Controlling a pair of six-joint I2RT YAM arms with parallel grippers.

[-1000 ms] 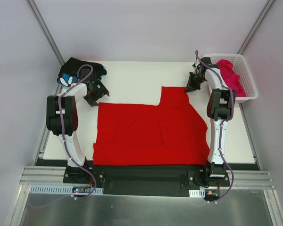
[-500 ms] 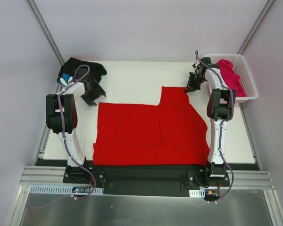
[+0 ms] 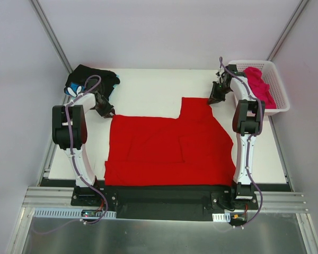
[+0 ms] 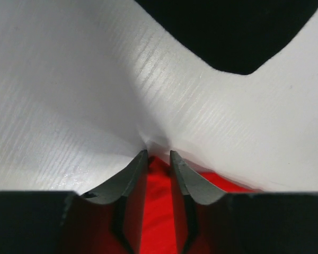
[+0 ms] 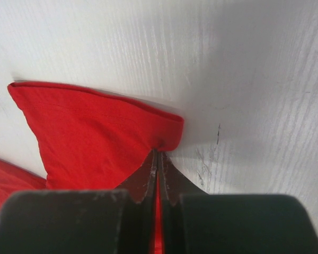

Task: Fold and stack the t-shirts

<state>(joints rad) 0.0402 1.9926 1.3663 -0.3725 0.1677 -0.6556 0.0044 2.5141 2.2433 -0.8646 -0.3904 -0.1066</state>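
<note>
Step in hand: first fold of the red t-shirt [image 3: 169,148], w/ both far corners taken up. The right gripper [image 5: 158,152] is seen w/ jaws pressed together on the far-right corner of the cloth, only a thin red sliver showing btwn them. The left gripper [image 4: 157,155] is set at the far-left corner. Its jaws are drawn nearly together w/ red cloth filling the slit, so a pinch is judged (firmness of hold can't be confirmed).

Next move, as judged: both corners are to be lifted together and carried toward the near edge, kept level so the far half is laid evenly over the near half. An uneven lift would likely skew the fold.

The shirt is spread flat at the centre of the table [image 3: 148,87], bright red and mostly smooth w/ a few shallow creases. A tab-like part juts out far-right, where the right gripper is.

The black t-shirt [image 3: 87,78] is heaped at the far-left corner, apart from the red one. The pink t-shirt [image 3: 258,84] is piled in the basket [image 3: 282,100] at far right.
</note>
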